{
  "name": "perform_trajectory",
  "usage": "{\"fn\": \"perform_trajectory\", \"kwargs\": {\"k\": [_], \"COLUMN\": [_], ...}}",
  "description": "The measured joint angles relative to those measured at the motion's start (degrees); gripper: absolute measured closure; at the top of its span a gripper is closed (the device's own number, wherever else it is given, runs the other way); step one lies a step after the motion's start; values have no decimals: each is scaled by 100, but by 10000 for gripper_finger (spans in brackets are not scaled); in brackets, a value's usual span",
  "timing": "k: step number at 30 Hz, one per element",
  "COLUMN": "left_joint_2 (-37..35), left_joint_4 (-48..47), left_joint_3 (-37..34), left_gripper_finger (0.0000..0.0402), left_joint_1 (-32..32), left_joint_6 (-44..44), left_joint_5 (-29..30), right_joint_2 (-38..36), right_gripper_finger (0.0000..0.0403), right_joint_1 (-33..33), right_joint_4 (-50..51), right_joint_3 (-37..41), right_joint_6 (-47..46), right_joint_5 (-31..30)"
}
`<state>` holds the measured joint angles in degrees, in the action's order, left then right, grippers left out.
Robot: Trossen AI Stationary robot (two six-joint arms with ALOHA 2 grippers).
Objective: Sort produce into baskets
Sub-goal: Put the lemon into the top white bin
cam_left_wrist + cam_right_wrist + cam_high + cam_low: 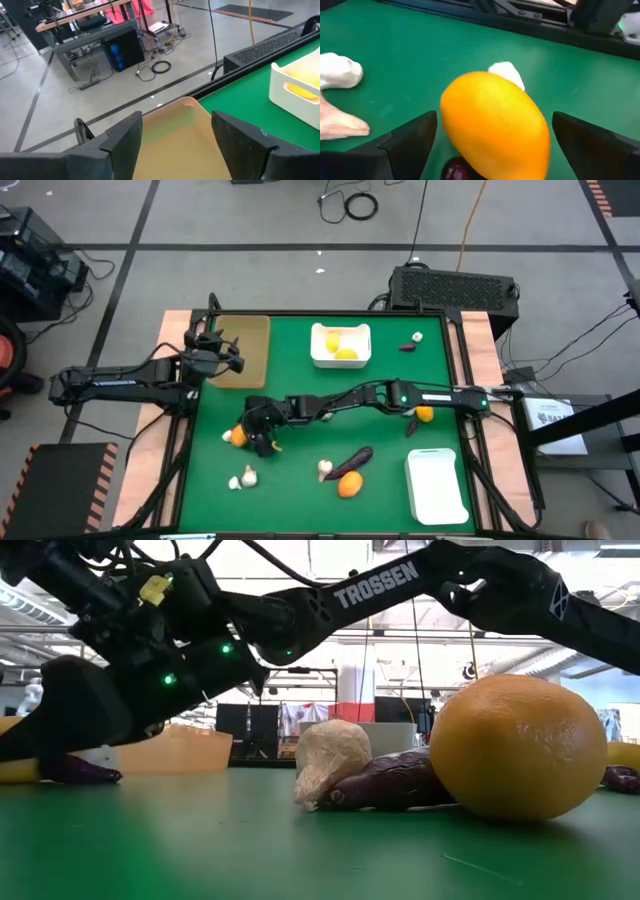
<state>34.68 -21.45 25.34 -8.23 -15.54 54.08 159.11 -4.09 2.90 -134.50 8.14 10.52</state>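
High view: the green table is taken as the landmark, and the tan tray is seen at its far-left corner, with the left gripper held just above the tray, its fingers spread apart and nothing between them. The right gripper is reached across to the left half of the table, lowered over an orange fruit; its fingers are spread wide on either side of the fruit, and contact with it cannot be told. A dark purple piece is seen just under that fruit, and a white bulb just beyond it. One white bin, at the far middle of the table, is seen to hold yellow fruit. A second white bin is set at the near-right corner. An eggplant, another orange fruit and a garlic bulb are grouped near the table's front centre.
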Motion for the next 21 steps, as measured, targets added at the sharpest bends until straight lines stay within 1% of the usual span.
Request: {"fn": "perform_trajectory", "kwargs": {"k": [6,16,21], "left_joint_2": [0,0,2], "left_joint_4": [-5,-7,-8], "left_joint_3": [0,0,0], "left_gripper_finger": [155,155,155], "left_joint_1": [0,0,1], "left_joint_6": [95,97,99], "left_joint_5": [-2,-4,-6], "right_joint_2": [0,-13,-184], "right_gripper_finger": [44,115,124], "right_joint_1": [-1,24,32], "right_joint_4": [-80,-127,33], "right_joint_3": [2,2,4], "right_joint_6": [0,-231,-297], "right_joint_5": [-4,-28,-27]}}
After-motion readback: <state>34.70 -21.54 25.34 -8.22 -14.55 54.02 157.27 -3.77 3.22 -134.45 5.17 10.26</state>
